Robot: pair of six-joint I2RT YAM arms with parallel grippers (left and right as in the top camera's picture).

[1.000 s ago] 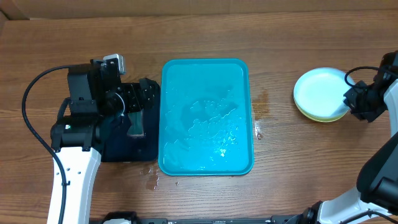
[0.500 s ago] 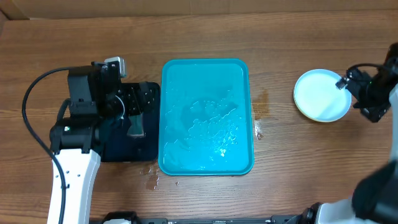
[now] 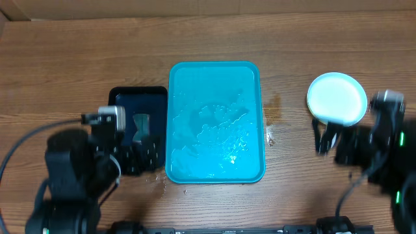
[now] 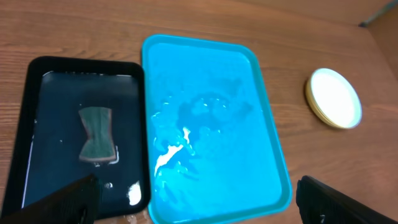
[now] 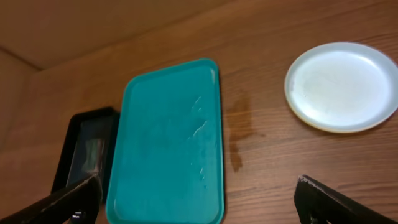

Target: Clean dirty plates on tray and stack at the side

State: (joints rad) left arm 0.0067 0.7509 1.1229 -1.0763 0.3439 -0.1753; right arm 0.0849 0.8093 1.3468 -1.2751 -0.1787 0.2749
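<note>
Round pale plates (image 3: 336,98) are stacked beside the bare turquoise plastic tray (image 3: 216,121), left gripper (image 3: 143,159) and right gripper (image 3: 324,138) released; the task is judged finished, nothing further called for.

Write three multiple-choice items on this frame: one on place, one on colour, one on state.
1. Where is the plate stack relative to the turquoise tray?
A. on it
B. on the table beside it, on the right arm's side
C. under it

2. What colour is the small tray holding the sponge?
A. white
B. black
C. red

3. How is the turquoise tray?
A. wet, no plates on it
B. dry, three plates on it
C. upside down

Answers:
1 B: the stack rests on wood, apart from the tray.
2 B: the sponge lies in a black tray.
3 A: water glistens on its floor.
</note>
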